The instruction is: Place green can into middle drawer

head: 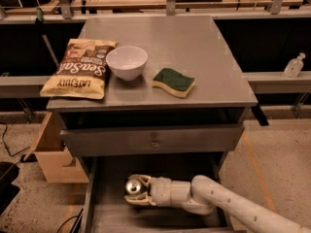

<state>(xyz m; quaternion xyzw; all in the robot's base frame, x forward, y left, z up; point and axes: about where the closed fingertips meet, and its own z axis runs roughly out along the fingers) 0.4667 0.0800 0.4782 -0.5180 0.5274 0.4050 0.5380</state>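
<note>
The green can (132,187) shows mostly its silver top. It is held in my gripper (134,190), whose pale fingers are shut around it. The can is upright, low inside the middle drawer (104,212), a wide grey box pulled out under the cabinet. It is at the drawer's left-centre. Whether it touches the floor I cannot tell. My white arm (228,208) reaches in from the lower right.
On the cabinet top (194,47) lie a chip bag (80,68), a white bowl (127,61) and a green-topped yellow sponge (174,81). A grey drawer front with a small knob (154,141) sits above the open drawer. A cardboard box (51,152) stands on the left.
</note>
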